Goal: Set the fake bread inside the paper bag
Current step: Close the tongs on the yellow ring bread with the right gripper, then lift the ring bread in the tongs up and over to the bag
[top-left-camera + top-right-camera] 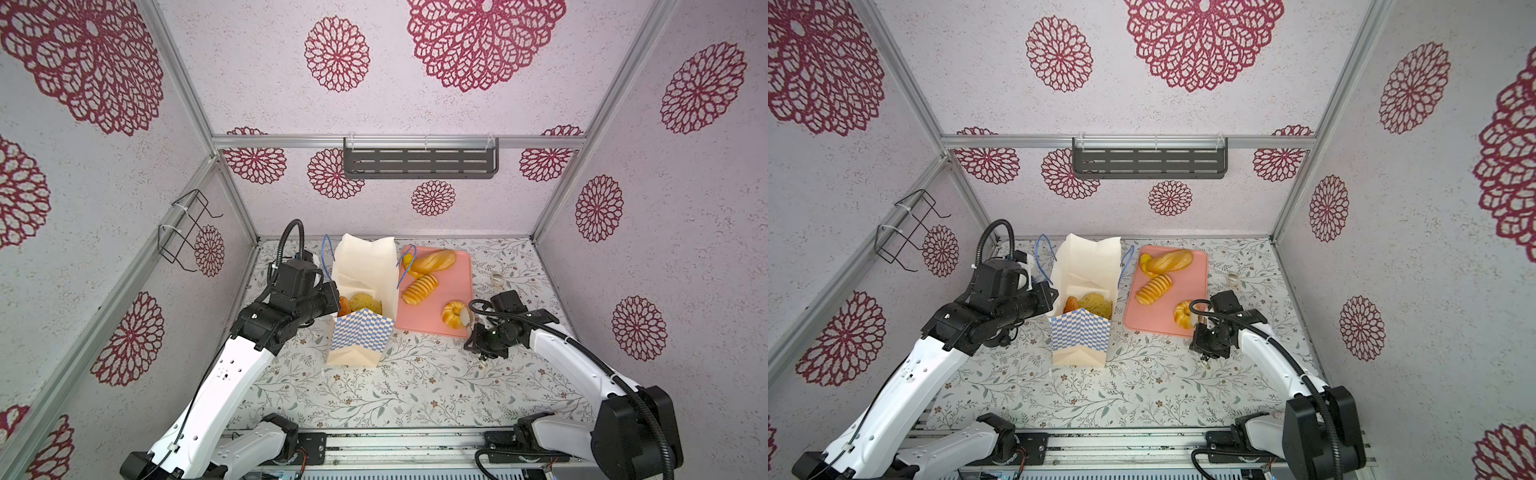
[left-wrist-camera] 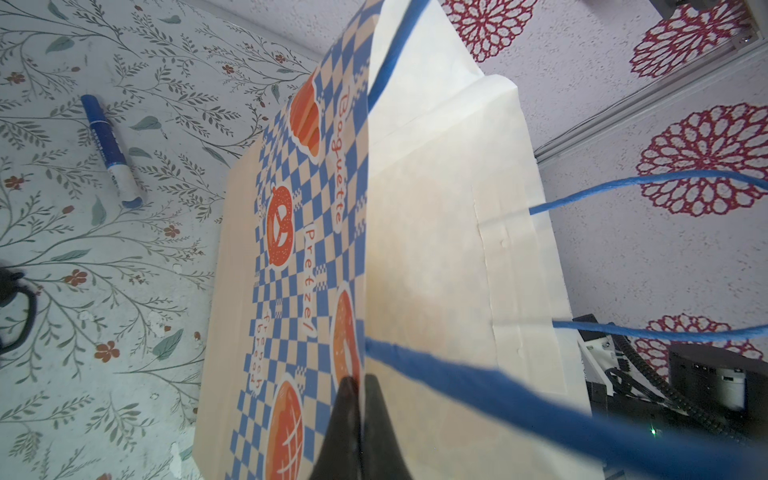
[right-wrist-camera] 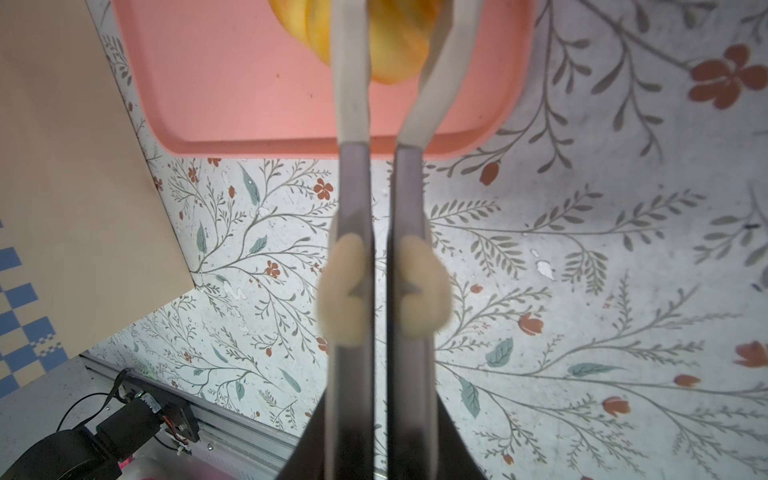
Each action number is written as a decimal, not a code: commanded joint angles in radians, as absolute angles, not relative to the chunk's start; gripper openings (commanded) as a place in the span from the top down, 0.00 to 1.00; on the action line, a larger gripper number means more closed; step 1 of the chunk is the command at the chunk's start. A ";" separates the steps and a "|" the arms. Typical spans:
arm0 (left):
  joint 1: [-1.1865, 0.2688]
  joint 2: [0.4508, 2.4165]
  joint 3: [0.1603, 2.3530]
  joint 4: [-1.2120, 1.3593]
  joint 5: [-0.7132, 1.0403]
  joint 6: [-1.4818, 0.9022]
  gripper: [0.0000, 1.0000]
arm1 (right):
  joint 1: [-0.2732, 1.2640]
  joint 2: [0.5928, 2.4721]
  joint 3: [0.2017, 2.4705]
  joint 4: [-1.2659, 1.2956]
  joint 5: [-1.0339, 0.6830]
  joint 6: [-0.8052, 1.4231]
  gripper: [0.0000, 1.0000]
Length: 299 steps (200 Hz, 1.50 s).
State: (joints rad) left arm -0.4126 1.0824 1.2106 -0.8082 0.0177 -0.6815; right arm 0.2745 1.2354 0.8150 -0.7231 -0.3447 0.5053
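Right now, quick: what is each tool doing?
Left tool: closed, pinching the paper bag's edge.
Right tool: closed on tongs, which pinch the ring bun.

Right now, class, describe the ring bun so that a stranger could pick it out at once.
Find the pink tray right of the bag. At its near right corner lies the ring bun. Unlike the loaf and ridged roll behind, it is round, pinched between tongs.

The open paper bag [image 1: 1079, 336], a flat slice [image 1: 1097, 304] inside and the left gripper [image 1: 1054, 297] at its rim, stands beside the pink tray [image 1: 1192, 272] bearing a long loaf [image 1: 1170, 260], ridged roll [image 1: 1154, 289] and ring bun [image 1: 1183, 314], with the right gripper [image 1: 1201, 323] at the bun.
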 commanded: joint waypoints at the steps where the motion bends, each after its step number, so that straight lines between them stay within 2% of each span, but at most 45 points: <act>1: -0.419 1.087 1.232 -0.763 0.024 -0.674 1.00 | 0.270 1.195 0.865 -0.717 -0.353 0.492 1.00; 135: -0.419 1.111 1.252 -0.774 0.009 -0.666 1.00 | 0.270 1.061 1.065 -0.637 -0.327 0.575 1.00; 182: -0.419 1.112 1.259 -0.781 0.005 -0.672 1.00 | 0.272 1.039 1.162 -0.589 -0.375 0.583 1.00; 215: -0.419 1.113 1.261 -0.780 0.005 -0.679 1.00 | 0.281 1.015 1.205 -0.478 -0.470 0.630 1.00; 253: -0.419 1.108 1.262 -0.785 0.003 -0.682 1.00 | 0.350 1.014 1.232 -0.347 -0.561 0.682 1.00; 299: -0.419 1.110 1.267 -0.791 0.002 -0.683 1.00 | 0.533 1.062 1.293 -0.293 -0.552 0.656 1.00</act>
